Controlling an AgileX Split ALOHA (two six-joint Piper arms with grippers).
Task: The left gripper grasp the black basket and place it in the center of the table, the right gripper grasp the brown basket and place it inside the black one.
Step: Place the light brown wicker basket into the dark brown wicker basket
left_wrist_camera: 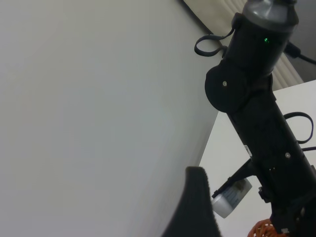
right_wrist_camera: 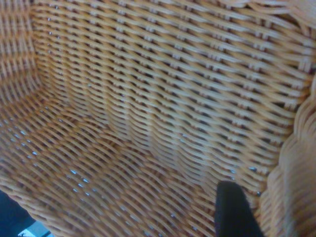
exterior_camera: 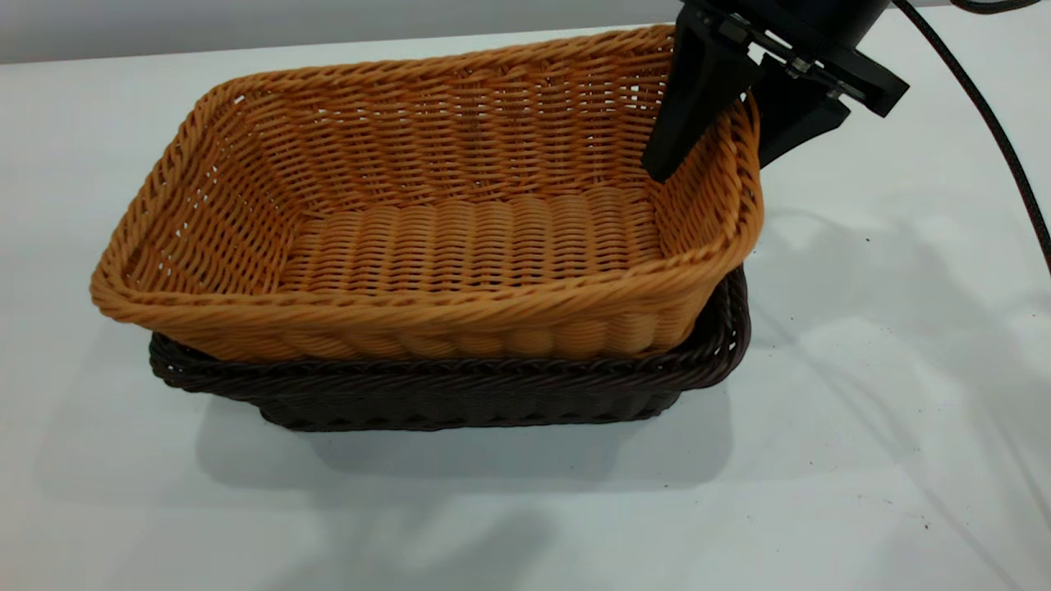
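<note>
The brown basket [exterior_camera: 460,246] sits nested in the black basket [exterior_camera: 460,394] in the middle of the table [exterior_camera: 862,427], its rim riding above the dark rim. My right gripper [exterior_camera: 710,164] straddles the brown basket's right end wall, one finger inside and one outside, open around the braided rim. The right wrist view is filled with the brown basket's weave [right_wrist_camera: 148,98], with one black fingertip [right_wrist_camera: 232,212] against the wall. My left gripper [left_wrist_camera: 197,207] is out of the exterior view, raised and facing a pale wall, holding nothing that I can see.
A braided black cable [exterior_camera: 985,115] runs down the table's right side from the right arm. In the left wrist view the right arm [left_wrist_camera: 256,123] stands over the table edge, with a scrap of orange weave [left_wrist_camera: 261,229] below it. Bare tabletop surrounds the baskets.
</note>
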